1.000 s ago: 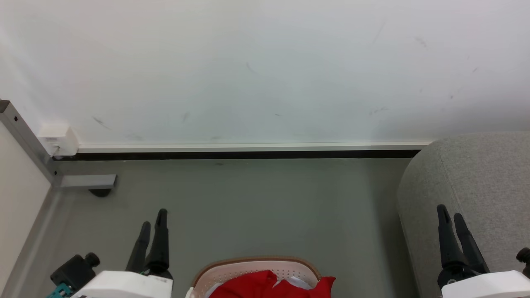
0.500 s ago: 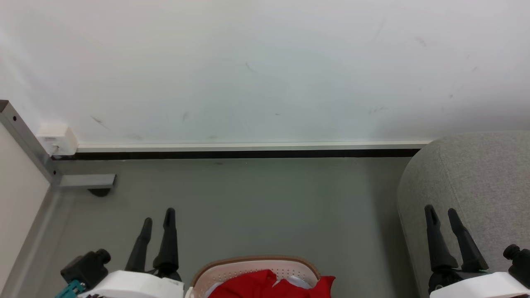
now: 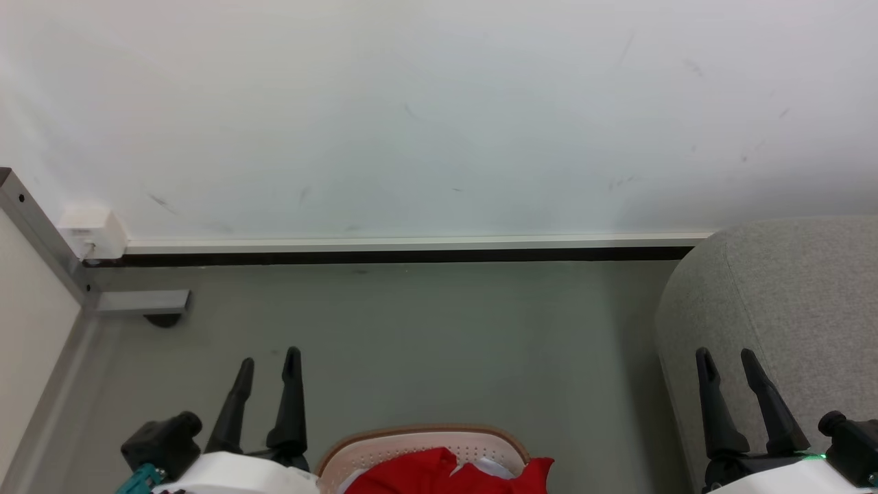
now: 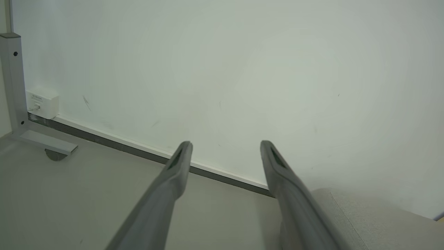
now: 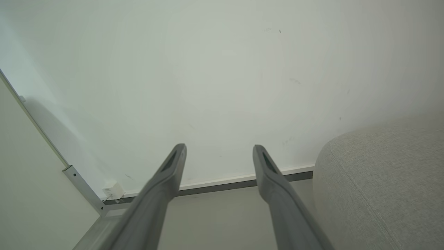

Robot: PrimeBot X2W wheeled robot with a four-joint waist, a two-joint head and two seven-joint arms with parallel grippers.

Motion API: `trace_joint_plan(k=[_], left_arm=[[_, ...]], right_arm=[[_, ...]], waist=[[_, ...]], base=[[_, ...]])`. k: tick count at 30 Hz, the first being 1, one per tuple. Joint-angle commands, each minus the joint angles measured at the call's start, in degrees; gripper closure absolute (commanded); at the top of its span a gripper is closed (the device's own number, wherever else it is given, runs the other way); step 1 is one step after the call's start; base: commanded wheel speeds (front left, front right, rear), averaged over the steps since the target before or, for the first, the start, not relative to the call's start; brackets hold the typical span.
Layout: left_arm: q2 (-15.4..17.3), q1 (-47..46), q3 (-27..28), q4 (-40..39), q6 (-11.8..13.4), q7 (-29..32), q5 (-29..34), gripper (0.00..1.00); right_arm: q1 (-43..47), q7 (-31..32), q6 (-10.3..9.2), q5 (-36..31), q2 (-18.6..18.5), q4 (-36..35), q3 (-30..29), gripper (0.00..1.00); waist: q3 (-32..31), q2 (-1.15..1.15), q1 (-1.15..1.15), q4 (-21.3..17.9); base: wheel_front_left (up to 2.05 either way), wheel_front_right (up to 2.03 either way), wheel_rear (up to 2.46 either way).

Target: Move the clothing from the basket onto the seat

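Clothing (image 3: 439,475) (bunched, seemingly) in basket (image 3: 401,447).

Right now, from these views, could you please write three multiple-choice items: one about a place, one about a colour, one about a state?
1. Where does the seat stand in the head view?
A. left
B. right
C. centre

2. What colour is the clothing in the basket?
A. blue
B. red
C. green

3. How are the left gripper and the right gripper?
A. both open, empty
B. both shut on cloth
C. one open, one shut

Answers:
1 B, its grey bulk stands at the right edge.
2 B, bright red fabric lies inside the pink perforated wall.
3 A, each gripper's jaws stand apart with nothing between.
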Motion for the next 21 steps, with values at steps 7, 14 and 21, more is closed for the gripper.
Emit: trace_joint_plan(k=[7,14,21], left_arm=[[0.49,0.29,-0.41,-0.47,0.21,-1.44,6.16,0.0],[0.51,0.3,-0.77,-0.23,1.04,-2.33,9.71,0.0],[0.53,0.65,-1.25,-0.27,1.45,-3.24,11.92,0.0]], right_arm=[[0.12,-1.39,-0.08,-4.38,-0.22,0.42,0.57,0.0],[-0.16,-2.34,-0.09,-7.56,-0.11,-0.8,0.06,0.0],[0.44,-3.16,-0.09,-10.59,0.21,-0.55,-0.38,0.0]], waist=[[-0.11,0.0,0.0,-0.14],[-0.15,0.0,0.0,-0.32],[-0.27,0.0,0.0,-0.47]], base=[[0.0,0.0,0.0],[0.0,0.0,0.0],[0.0,0.0,0.0]])
